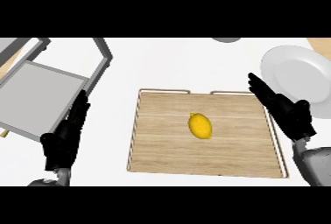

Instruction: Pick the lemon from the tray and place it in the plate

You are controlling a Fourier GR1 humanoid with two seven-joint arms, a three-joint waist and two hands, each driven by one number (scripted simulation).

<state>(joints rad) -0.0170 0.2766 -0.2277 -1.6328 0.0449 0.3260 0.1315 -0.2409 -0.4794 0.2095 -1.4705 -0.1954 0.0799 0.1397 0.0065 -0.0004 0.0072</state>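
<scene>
Lemon (pixel 199 126) lies mid-tray (pixel 161 162), apart from both open robot hands (pixel 63 140) (pixel 287 111) flanking its edges.

Left robot hand (pixel 65 138) and right robot hand (pixel 284 109) both open, fingers straight.

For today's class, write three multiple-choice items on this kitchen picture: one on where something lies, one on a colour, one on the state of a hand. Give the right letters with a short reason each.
1. Where is the lemon?
A. On the wooden tray
B. On the plate
C. In the left hand

2. What colour is the plate?
A. Yellow
B. White
C. Black

3. How is the right hand?
A. Curled round the lemon
B. Open, fingers straight
C. Flat on the plate

Answers:
1 A, the lemon lies near the tray's middle.
2 B, the plate at the upper right is white.
3 B, it is beside the tray's right edge, holding nothing.
</scene>
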